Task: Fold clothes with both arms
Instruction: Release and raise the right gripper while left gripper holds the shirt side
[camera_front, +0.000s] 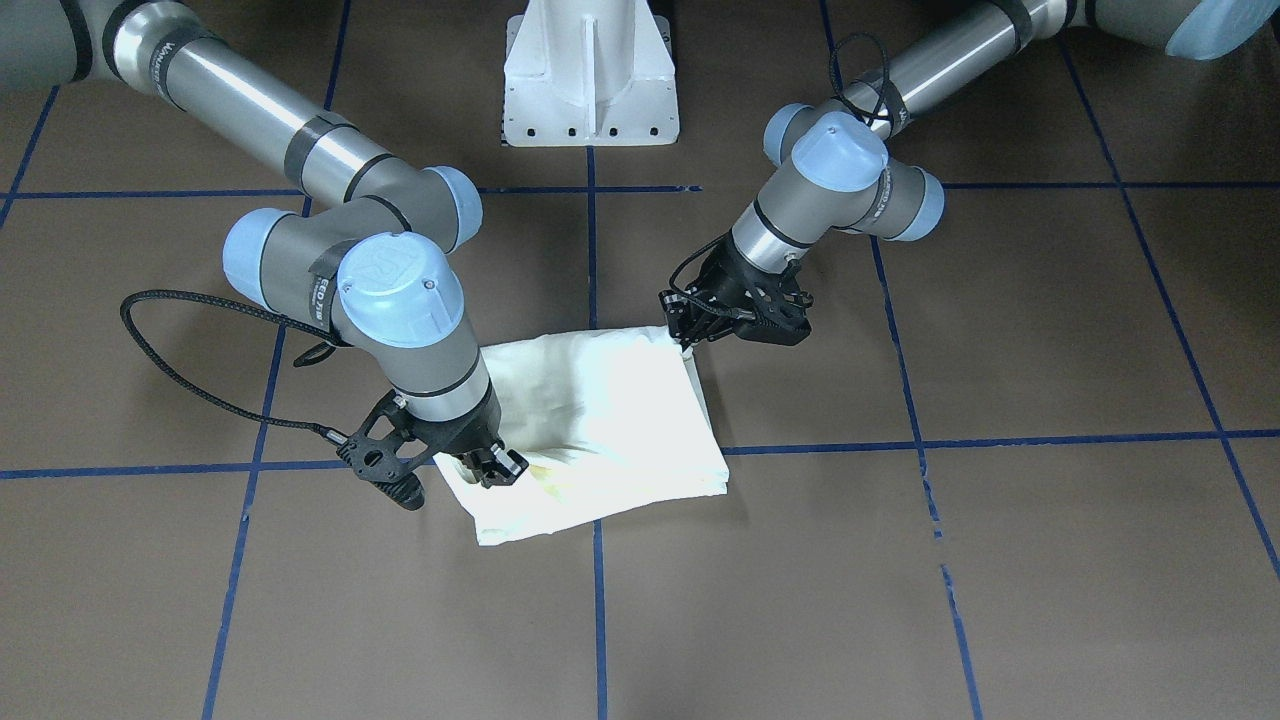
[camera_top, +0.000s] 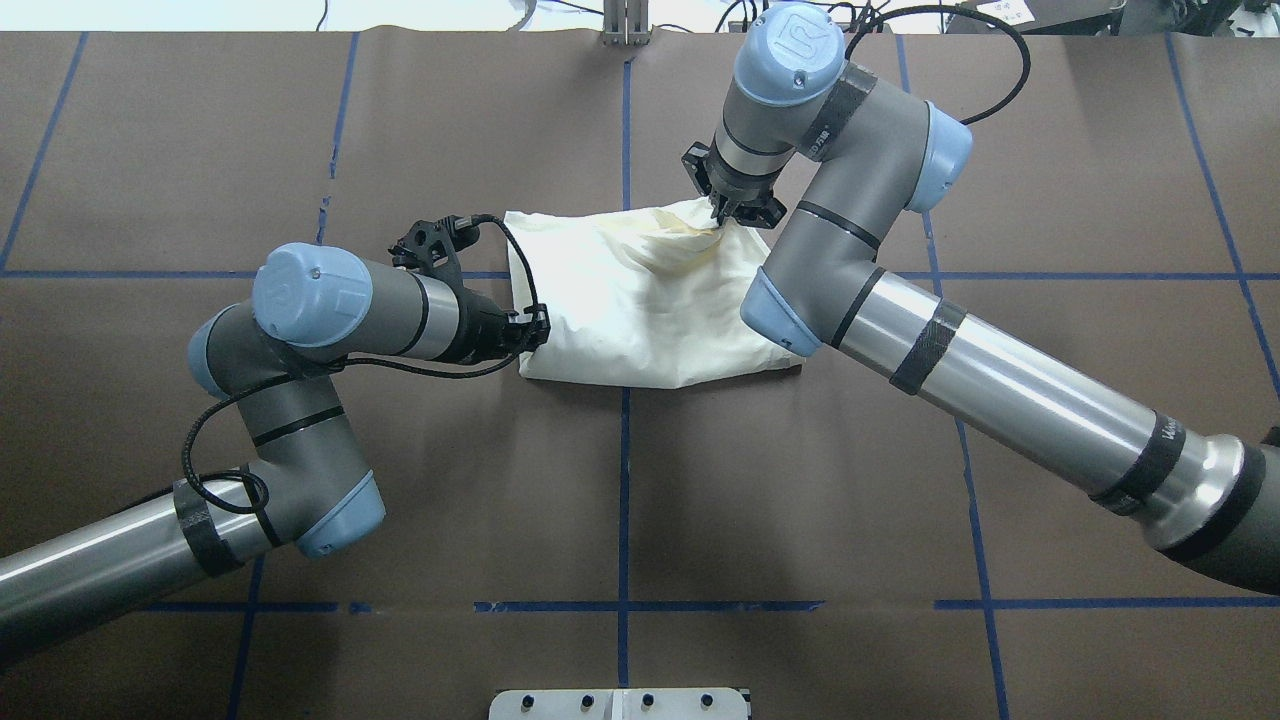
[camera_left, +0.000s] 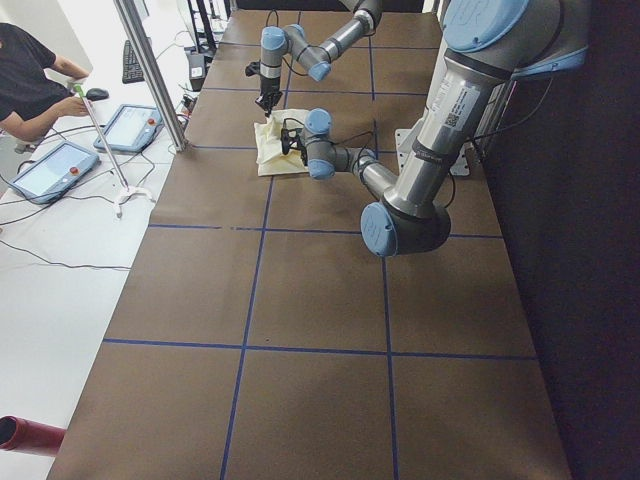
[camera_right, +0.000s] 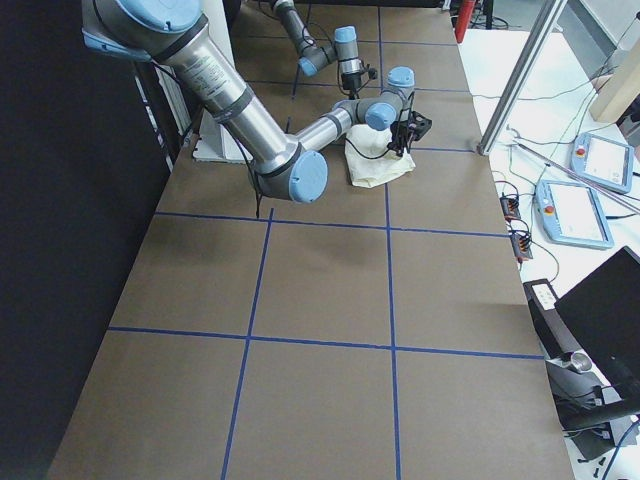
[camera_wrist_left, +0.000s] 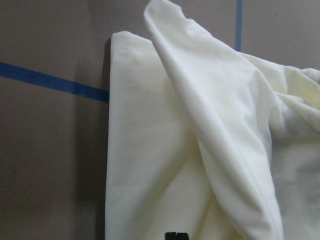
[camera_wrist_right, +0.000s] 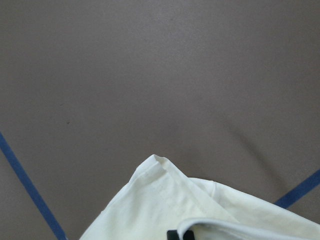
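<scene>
shirt: folded bundle just 12 o'clock of centre on table | left claw: pinched shut on its 9 o'clock edge | right claw: nipping raised fabric at 1 o'clock | handling: light, limp, likely to sag or slip; grip corners through 2 layers, pull evenly

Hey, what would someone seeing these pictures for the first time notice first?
A cream T-shirt, folded into a rough rectangle, glows against the dark brown table near its centre. The left gripper pinches the shirt's left edge, while the right gripper holds up a bunched fold at its far right corner.
</scene>
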